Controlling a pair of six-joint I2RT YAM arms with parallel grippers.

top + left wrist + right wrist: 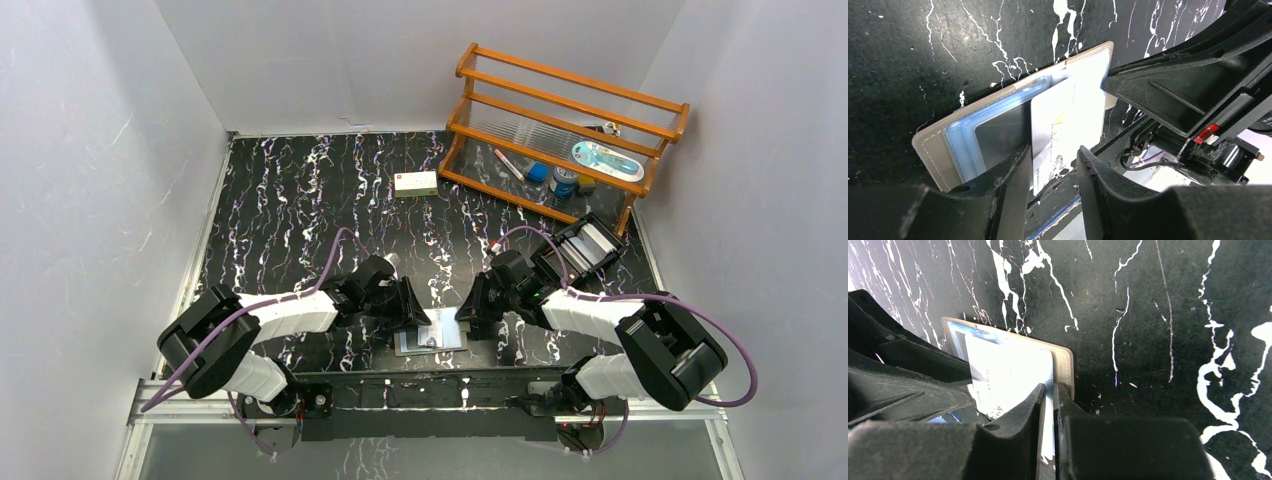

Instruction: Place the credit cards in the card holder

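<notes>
The left tool (pixel 1054 150) is observed with its fingers spread. The near end of a pale white rectangular plastic card (pixel 1063 115) lies in the gap between them. Whether either finger touches the card cannot be told. The far end of the card is seen against the light blue inner sleeve of the soft grey-taupe folding card holder (pixel 933 145), and its near end protrudes past the holder's near edge. A darker rectangle, possibly a second card, is noted inside the sleeve just beside the white card.

The right tool (pixel 1049 387) is observed with its fingers pressed almost together, pinching the taupe edge of the card holder at the end opposite the left tool.

The card holder is found lying open and flat on the black, white-veined desk (pixel 300 200), at its near edge, between the two arms.

Farther out, a small white box with a red mark (pixel 415 183) stands near the middle of the desk. A black open-topped tray (pixel 585 245) lies beside the right arm. A brown wooden rack (pixel 565 100) stands at the far right corner.
</notes>
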